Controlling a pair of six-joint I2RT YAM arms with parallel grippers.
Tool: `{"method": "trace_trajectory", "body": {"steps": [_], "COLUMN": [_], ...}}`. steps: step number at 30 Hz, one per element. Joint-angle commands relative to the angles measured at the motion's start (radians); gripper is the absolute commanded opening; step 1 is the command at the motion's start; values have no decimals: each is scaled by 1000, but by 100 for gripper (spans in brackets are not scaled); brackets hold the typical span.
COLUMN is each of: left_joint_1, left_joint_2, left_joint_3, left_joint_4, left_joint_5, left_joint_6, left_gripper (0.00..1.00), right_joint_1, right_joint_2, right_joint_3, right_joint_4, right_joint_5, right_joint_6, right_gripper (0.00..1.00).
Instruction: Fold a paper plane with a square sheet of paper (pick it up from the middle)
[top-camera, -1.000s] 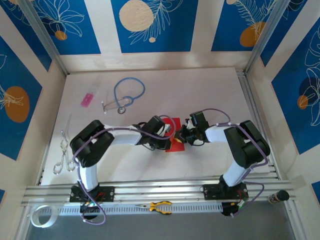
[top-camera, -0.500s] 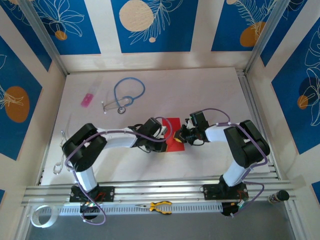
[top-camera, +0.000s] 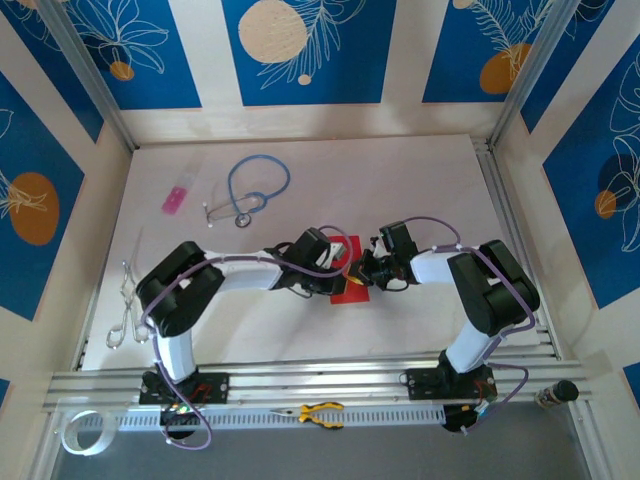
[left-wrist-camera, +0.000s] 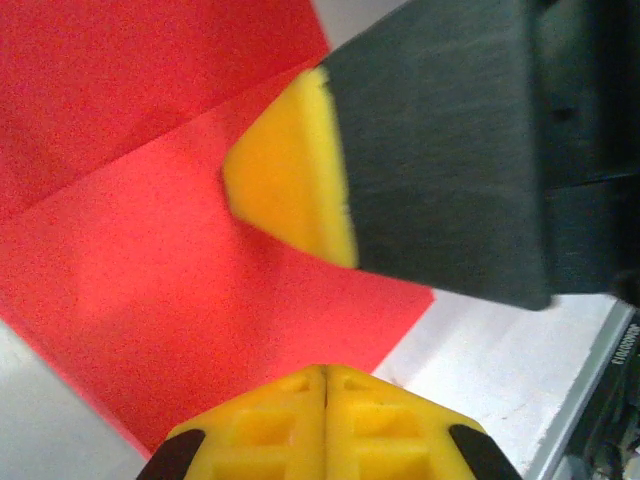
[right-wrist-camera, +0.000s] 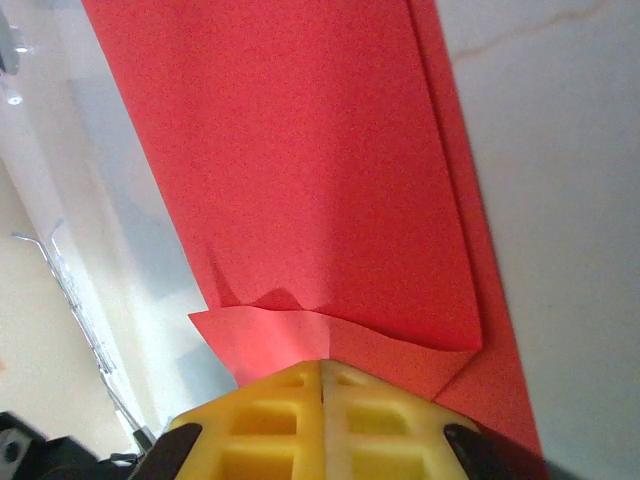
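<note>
The square sheet of paper (top-camera: 350, 290) lies at the centre of the top view on the pale surface (top-camera: 420, 190), already partly folded. The right wrist view shows one red layer (right-wrist-camera: 300, 170) doubled over another, its lower edge rippled. The left wrist view shows a crease slanting across the red (left-wrist-camera: 150, 250).

It looks thin, light and limp. It should take a crease readily but slide on the smooth surface and buckle or tear if dragged. I judge it best pinned flat near the fold while a free edge is lifted.

The left end effector (top-camera: 338, 266) sits over the sheet's left part, its fingers pressed together (left-wrist-camera: 325, 375). The right end effector (top-camera: 362, 270) is likewise pressed together (right-wrist-camera: 322, 370), its tip at the rippled edge. Whether it has caught a layer I cannot tell.

Half a second ago the left arm was drawn back leftward and more of the red showed. Now it covers the sheet again. The right arm has not moved.
</note>
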Motion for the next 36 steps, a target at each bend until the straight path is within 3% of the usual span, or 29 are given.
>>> {"method": "trace_trajectory", "body": {"steps": [1,18,24,28,36], "left_joint_1": [-8,-8,0,20,23], "left_joint_2": [12,-135,-179,-121,21], "left_joint_3": [-25,-194,-152,-106,37], "left_joint_4": [-9,-91,13,93,4], "left_joint_5": [18,-10,-14,18,-29], "left_joint_6": [-8,25,-12,-45,-23], "left_gripper": [0,0,0,0,0], "right_joint_1": [-5,-12,-12,-13,-11], "right_joint_2": [42,42,36,33,37], "right_joint_3": [-11,-14,-12,-10,-8], "right_joint_4": [-101,-115,-112,-109,-97], "right_joint_5": [56,55,44,41,26], "right_joint_6": [-18,-25,-22,-19,-15], "right_gripper": [0,0,0,0,0]}}
